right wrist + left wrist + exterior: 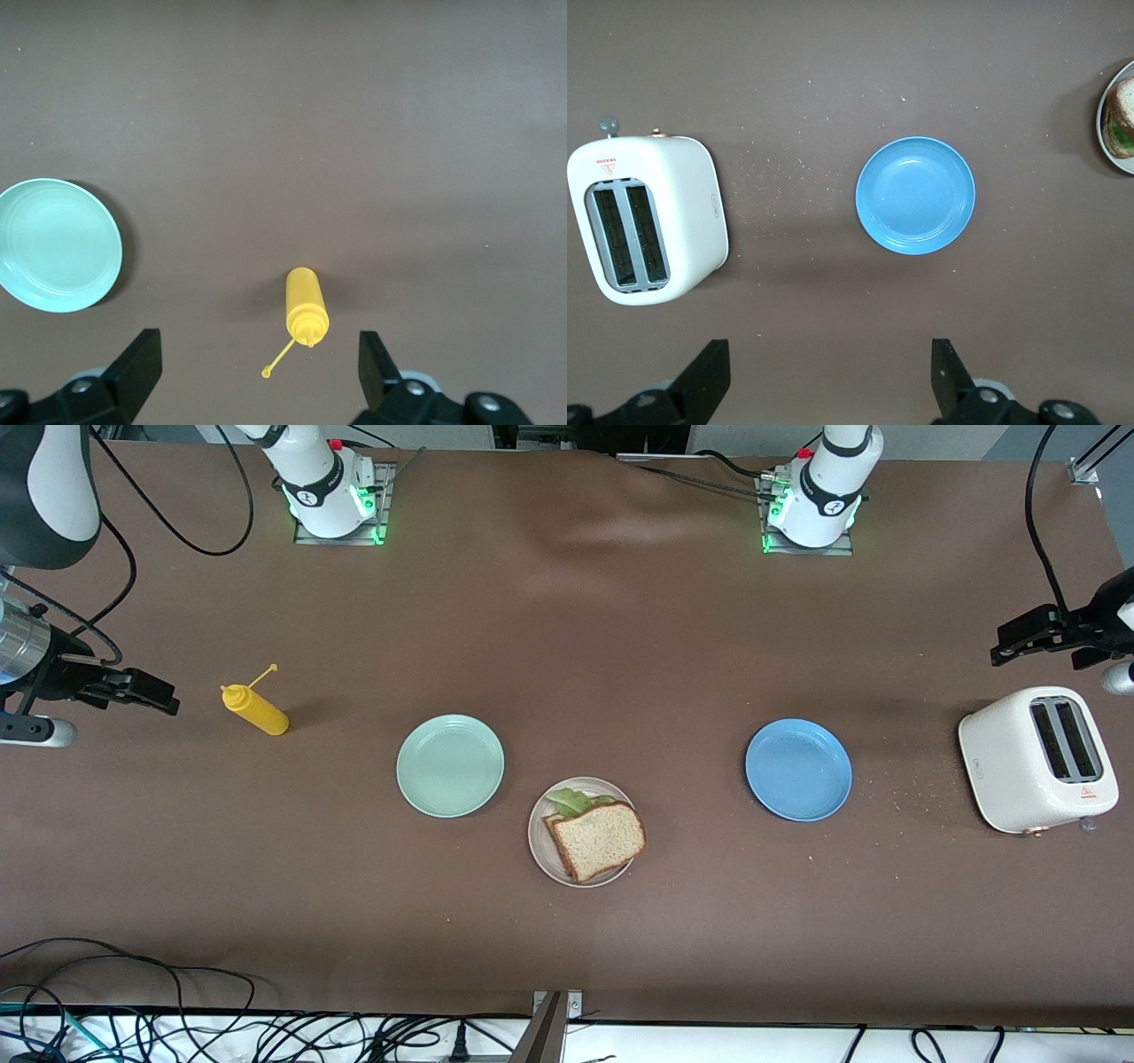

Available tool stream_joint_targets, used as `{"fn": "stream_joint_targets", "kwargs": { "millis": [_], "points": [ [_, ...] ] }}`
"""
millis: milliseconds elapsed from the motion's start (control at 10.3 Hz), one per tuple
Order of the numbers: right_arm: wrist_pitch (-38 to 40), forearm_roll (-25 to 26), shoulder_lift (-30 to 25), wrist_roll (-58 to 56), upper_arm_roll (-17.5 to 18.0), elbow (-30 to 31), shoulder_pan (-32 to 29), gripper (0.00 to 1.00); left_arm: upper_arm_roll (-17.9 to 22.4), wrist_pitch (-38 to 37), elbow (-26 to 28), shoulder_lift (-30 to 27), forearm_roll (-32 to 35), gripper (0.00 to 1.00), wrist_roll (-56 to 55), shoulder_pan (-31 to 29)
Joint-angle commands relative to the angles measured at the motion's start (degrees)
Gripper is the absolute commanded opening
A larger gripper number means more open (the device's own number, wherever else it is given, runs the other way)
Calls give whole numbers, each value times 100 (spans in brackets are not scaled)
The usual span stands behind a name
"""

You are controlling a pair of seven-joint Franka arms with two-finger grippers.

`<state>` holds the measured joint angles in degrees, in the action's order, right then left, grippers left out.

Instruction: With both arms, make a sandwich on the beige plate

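Over the table's two ends, my left gripper [828,381] and right gripper [257,376] hang spread wide, holding nothing; the sandwich [598,837] sits on the beige plate [542,855].

Two glossy white robot arms with rounded segments stand on grey metal base plates, each base ringed by a black band and lit by green lamps, with a small red part above. Black cables trail from them. The left gripper [828,390] and right gripper [259,382] are matte black, with two wedge-shaped fingers and round silver screws
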<state>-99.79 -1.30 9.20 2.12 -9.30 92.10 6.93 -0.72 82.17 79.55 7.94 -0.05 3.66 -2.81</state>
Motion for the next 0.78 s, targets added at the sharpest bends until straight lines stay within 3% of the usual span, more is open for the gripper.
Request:
{"fn": "stream_joint_targets", "kwargs": {
  "millis": [0,682],
  "points": [
    [-32,-133,-94,86,16,98,1,100,19,-104,-186,77,-92,100,82,9],
    [29,-213,-15,87,24,-131,28,100,19,-104,-186,77,-101,100,82,17]
  ]
}}
